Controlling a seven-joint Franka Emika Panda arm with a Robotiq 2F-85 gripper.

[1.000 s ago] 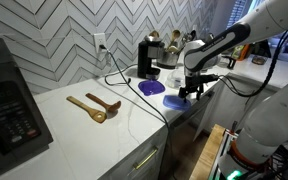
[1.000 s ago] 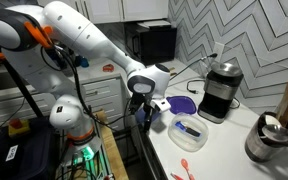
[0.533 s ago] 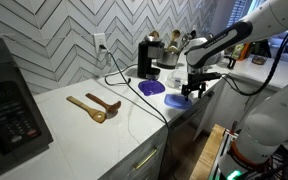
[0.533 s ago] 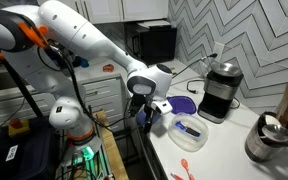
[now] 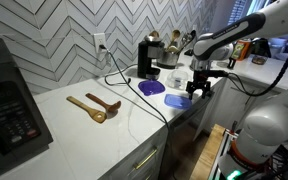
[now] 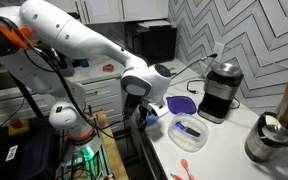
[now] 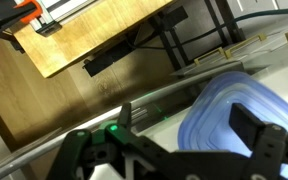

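The end effector [image 5: 196, 90] hangs released, jaws spread wide and empty, at the tabletop [image 5: 79, 140] edge, just beside a blue lid [image 5: 177, 101]. A purple lid [image 5: 151, 88] lies near it. 2 wooden spoons [image 5: 94, 112] lie close together. The microwave [image 5: 9, 100] keypad print is too small to read.

Evenly bright indoor light, soft shadows; the wrist view looks somewhat blurred.
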